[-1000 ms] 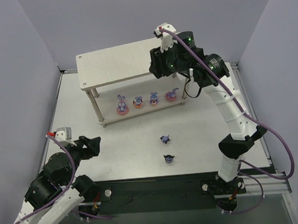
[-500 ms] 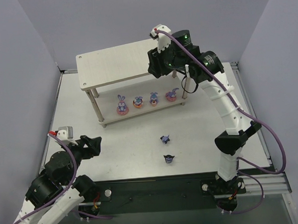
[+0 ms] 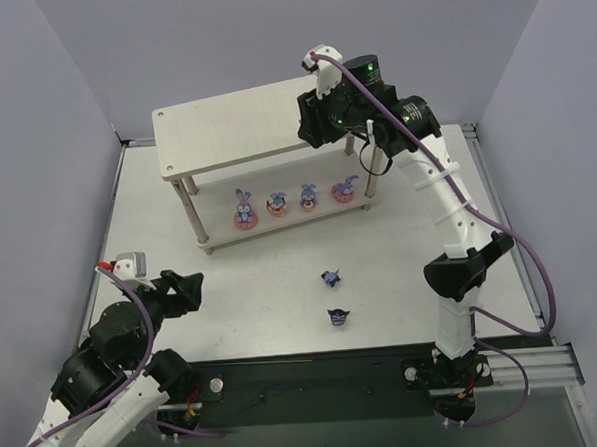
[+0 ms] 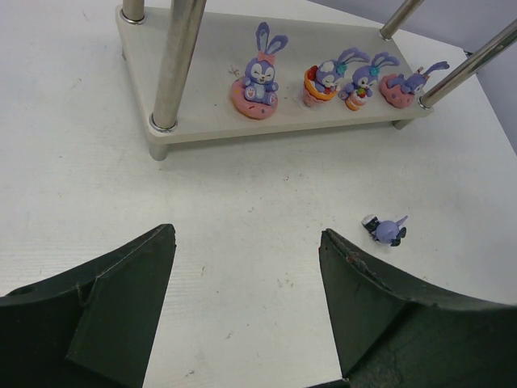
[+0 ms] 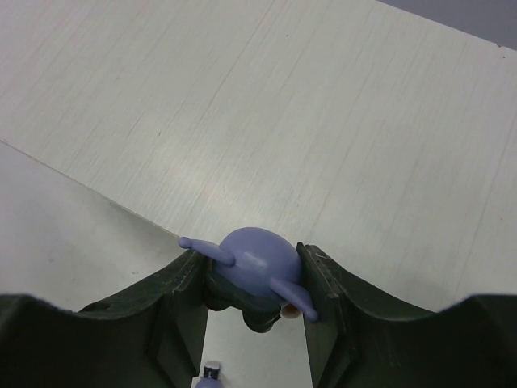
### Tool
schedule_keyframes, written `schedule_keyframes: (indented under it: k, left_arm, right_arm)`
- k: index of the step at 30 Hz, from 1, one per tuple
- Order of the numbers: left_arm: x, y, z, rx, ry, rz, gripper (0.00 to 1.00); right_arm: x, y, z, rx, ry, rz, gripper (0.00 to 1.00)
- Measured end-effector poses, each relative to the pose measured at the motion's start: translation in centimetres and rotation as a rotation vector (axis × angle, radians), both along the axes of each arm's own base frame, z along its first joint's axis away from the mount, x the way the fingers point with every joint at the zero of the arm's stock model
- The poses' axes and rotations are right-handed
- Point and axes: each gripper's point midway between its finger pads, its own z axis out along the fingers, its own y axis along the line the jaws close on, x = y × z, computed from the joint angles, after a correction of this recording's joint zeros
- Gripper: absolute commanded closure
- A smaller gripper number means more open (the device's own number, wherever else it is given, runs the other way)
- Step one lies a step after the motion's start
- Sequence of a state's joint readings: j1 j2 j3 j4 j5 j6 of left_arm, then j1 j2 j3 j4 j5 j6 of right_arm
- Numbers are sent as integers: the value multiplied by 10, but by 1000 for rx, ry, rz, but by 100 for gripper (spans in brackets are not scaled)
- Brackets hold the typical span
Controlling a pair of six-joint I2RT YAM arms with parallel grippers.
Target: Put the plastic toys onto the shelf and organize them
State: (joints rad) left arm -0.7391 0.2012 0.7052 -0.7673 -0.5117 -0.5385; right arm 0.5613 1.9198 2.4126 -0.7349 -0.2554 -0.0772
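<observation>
1. The right jaws are partly closed on a purple figure (image 5: 252, 265), clamping it by its sides. Its rounded head faces the wrist camera and its two pointed ears stick out left and right. Its height therefore likely runs straight down from the jaws.
2. The figure hangs over the near edge of the shelf (image 3: 223, 127), at the right end of the top board (image 5: 307, 113). Part of it is above the board and part above the drop in front.
3. The coming move probably calls for a short carry farther in over the board before lowering. Set down here, the figure could tip off the edge.
4. The top board is bare wherever it shows, so room is plentiful. How high the figure's base hangs above it I cannot tell.
5. The lower board (image 4: 202, 121) carries four bunnies (image 4: 260, 77) in a row.
6. Two loose figures lie on the surface (image 3: 410, 248) in front of the shelf: a far figure (image 3: 330, 277) and a near figure (image 3: 338, 317), apart from each other.
7. The left jaws stand wide open and empty, low at the near left and facing the shelf. They are nearer the loose figures than the right jaws are.
</observation>
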Motion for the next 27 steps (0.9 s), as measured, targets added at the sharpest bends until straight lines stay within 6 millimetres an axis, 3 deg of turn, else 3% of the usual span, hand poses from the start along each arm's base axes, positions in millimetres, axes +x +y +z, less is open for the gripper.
schedule_keyframes:
  k: [6,19,27]
  left_arm:
    - [0,0,0,0,0,0,18]
    - [0,0,0,0,0,0,18]
    - [0,0,0,0,0,0,18]
  right_arm:
    - [6,-1,2,11,-13,-5,88]
    - [11,-6,3,15,-19,-17,63]
    - [13,-5,1,14,-14,-19,57]
